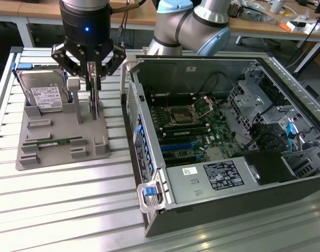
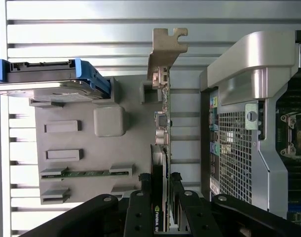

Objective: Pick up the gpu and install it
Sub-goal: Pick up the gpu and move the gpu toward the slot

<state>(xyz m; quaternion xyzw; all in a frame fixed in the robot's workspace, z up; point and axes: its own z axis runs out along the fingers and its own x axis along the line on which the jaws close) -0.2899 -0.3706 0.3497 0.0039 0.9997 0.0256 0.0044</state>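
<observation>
Clamping the gpu [image 2: 163,128] by its top edge, the gripper [image 1: 93,84] jaws held it upright in the grey holder [image 1: 44,157] beside the open case [image 1: 228,210], presumably so its connector edge faced down for insertion.

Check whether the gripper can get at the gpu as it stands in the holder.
Yes. The gripper is down right over the gpu, which stands on edge in the gray holder with its upper edge held in the jaws. The hard drive stands apart to one side.
</observation>
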